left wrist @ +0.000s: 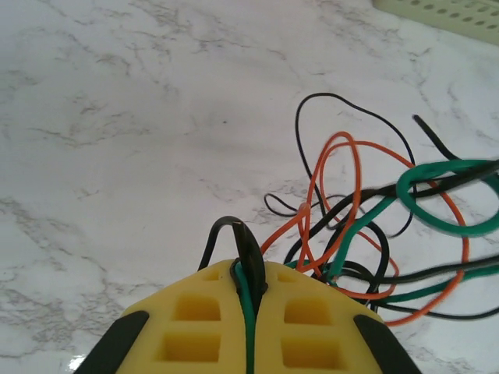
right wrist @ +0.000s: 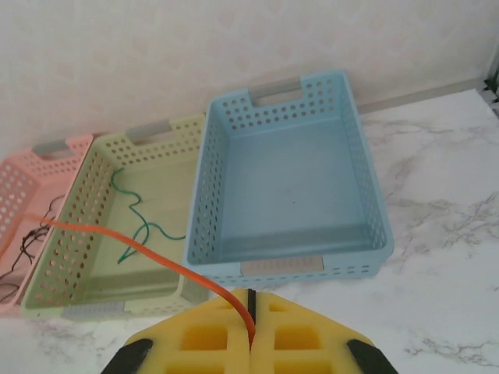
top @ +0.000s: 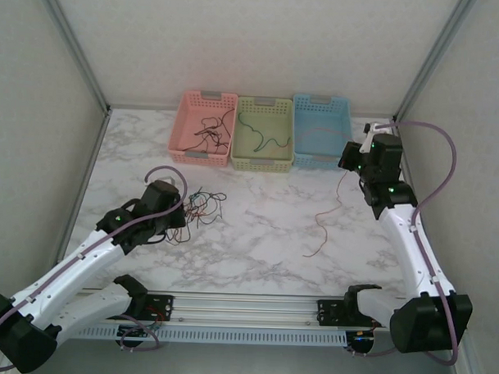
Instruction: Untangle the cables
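Firmly, left gripper (left wrist: pixel 249 274) pinches hair-thin green and black cables (left wrist: pixel 246 245) above marble (left wrist: pixel 117 117); right gripper (right wrist: pixel 251 302) clamps one limp orange cable (right wrist: pixel 234 300).

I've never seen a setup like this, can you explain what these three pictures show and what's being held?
These are two robot arms bolted at the near edge of a marble table, each ending in a two-finger gripper. The wide picture looks down from above and behind them. The other two come from cameras on the wrists; the yellow shapes at the bottom are the fingers. On the table lies a tangle of thin coloured cables. Behind it stand a pink basket, a green basket and a blue basket. The left gripper is shut on a black cable and a green cable. The right gripper is shut on one orange cable.
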Robot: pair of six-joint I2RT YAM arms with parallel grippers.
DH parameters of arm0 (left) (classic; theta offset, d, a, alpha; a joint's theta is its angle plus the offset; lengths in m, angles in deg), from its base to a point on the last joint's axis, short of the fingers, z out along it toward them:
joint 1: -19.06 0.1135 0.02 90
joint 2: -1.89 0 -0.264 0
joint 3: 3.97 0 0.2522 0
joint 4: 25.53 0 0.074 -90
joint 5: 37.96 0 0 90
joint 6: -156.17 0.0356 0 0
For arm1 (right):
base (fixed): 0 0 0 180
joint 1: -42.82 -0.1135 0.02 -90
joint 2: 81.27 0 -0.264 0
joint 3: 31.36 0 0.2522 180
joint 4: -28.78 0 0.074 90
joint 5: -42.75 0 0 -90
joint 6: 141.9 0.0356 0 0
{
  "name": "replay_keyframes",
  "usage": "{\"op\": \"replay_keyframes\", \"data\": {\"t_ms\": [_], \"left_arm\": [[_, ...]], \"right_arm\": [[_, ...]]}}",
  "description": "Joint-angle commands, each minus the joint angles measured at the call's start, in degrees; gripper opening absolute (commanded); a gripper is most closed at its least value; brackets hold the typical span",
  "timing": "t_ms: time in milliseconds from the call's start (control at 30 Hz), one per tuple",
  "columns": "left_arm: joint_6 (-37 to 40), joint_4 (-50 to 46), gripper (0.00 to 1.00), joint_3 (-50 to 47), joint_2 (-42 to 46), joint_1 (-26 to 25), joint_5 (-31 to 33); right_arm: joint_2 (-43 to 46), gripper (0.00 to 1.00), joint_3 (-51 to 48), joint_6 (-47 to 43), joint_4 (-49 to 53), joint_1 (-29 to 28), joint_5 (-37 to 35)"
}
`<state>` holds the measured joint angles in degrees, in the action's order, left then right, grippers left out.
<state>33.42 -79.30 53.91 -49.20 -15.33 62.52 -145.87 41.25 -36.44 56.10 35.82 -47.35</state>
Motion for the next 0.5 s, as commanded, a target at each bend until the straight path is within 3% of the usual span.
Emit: {"op": "replay_keyframes", "data": {"t_ms": [0,467], "left_arm": [[-1.08,-1.21,0.01,-0.85,0.91,0.29,1.67],[-1.09,-0.12,0.00,-1.57,0.20,0.38,1.13]], "right_arm": [[0.56,0.00,-0.67,2.37,-2.43,0.23,-0.83],[-1.24,0.00,-1.80,6.37,5.08,0.23,-0.79]]}}
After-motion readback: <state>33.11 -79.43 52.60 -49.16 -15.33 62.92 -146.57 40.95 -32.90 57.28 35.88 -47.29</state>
